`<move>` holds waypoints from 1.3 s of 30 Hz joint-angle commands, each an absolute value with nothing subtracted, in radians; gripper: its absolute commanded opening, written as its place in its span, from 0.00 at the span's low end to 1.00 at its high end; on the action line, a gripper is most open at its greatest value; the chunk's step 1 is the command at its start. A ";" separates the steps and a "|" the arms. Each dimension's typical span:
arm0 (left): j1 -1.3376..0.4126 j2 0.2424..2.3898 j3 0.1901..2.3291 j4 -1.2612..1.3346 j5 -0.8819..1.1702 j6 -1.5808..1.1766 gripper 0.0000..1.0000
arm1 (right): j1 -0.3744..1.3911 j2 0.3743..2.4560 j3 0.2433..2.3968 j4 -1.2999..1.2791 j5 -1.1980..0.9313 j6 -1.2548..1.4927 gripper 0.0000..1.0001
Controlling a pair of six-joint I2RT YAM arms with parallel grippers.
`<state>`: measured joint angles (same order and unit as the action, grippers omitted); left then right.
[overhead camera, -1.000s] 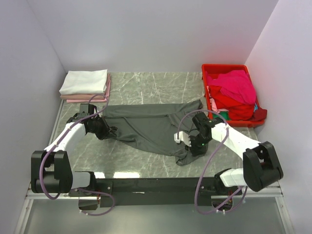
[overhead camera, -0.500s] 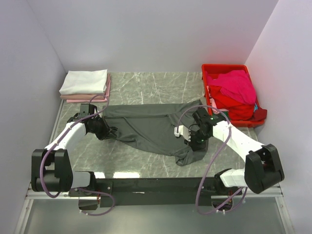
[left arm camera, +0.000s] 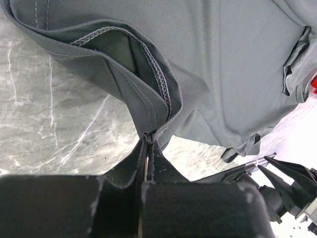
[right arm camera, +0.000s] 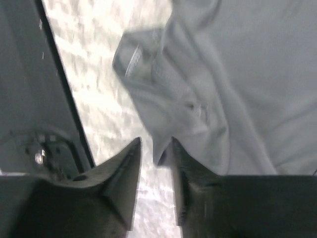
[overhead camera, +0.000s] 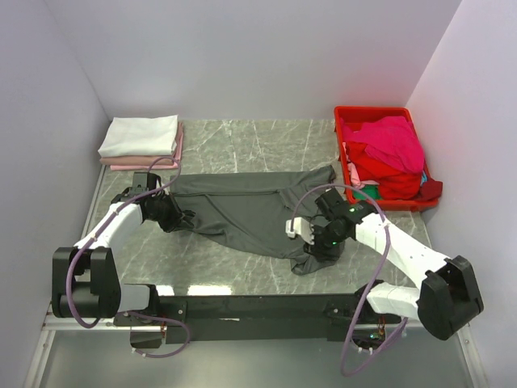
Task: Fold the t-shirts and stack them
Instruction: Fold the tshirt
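One charcoal t-shirt [overhead camera: 242,210] of fine-knit cloth lies spread across the middle of the table [overhead camera: 242,145]. Its near right corner is bunched close to the near edge. Bare marble-patterned surface remains behind it, between the folded stack and the red crate [overhead camera: 376,110].

The left tool [left arm camera: 148,141] is clamped together on the shirt's stitched hem. The right tool [right arm camera: 156,144] has its fingers slightly apart, with a cloth fold at the gap, not pinched.

In the far left corner, one white t-shirt [overhead camera: 139,135] lies on pale pink cloth [overhead camera: 145,162]. The crate holds crumpled magenta cloth [overhead camera: 396,141].

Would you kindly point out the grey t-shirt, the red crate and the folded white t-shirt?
grey t-shirt [overhead camera: 242,206], top view, its flat middle.
red crate [overhead camera: 376,111], top view, far rim.
folded white t-shirt [overhead camera: 139,135], top view, top face.
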<state>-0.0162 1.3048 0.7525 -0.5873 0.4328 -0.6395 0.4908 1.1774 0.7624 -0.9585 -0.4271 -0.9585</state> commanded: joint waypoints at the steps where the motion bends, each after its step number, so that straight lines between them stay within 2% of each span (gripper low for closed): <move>1: -0.012 1.298 0.788 -0.574 0.457 -0.620 0.01 | 0.563 1.186 0.756 -0.813 -0.373 -0.775 0.41; 6: -0.012 1.292 0.775 -0.563 0.463 -0.623 0.01 | 0.609 1.210 0.742 -0.721 -0.263 -0.690 0.42; 26: -0.012 1.295 0.764 -0.551 0.472 -0.624 0.01 | 0.712 1.304 0.695 -0.680 -0.143 -0.641 0.42; 30: -0.012 1.295 0.765 -0.549 0.472 -0.623 0.01 | 0.722 1.301 0.690 -0.673 -0.118 -0.640 0.36; 32: -0.012 1.295 0.764 -0.552 0.472 -0.621 0.01 | 0.722 1.299 0.687 -0.670 -0.110 -0.640 0.26; 33: -0.012 1.295 0.764 -0.552 0.472 -0.621 0.01 | 0.724 1.298 0.684 -0.670 -0.106 -0.641 0.16; 36: -0.012 1.295 0.765 -0.552 0.474 -0.620 0.01 | 0.724 1.281 0.689 -0.678 -0.112 -0.644 0.02; 39: -0.011 1.293 0.765 -0.554 0.471 -0.618 0.01 | 0.723 1.240 0.710 -0.712 -0.159 -0.652 0.00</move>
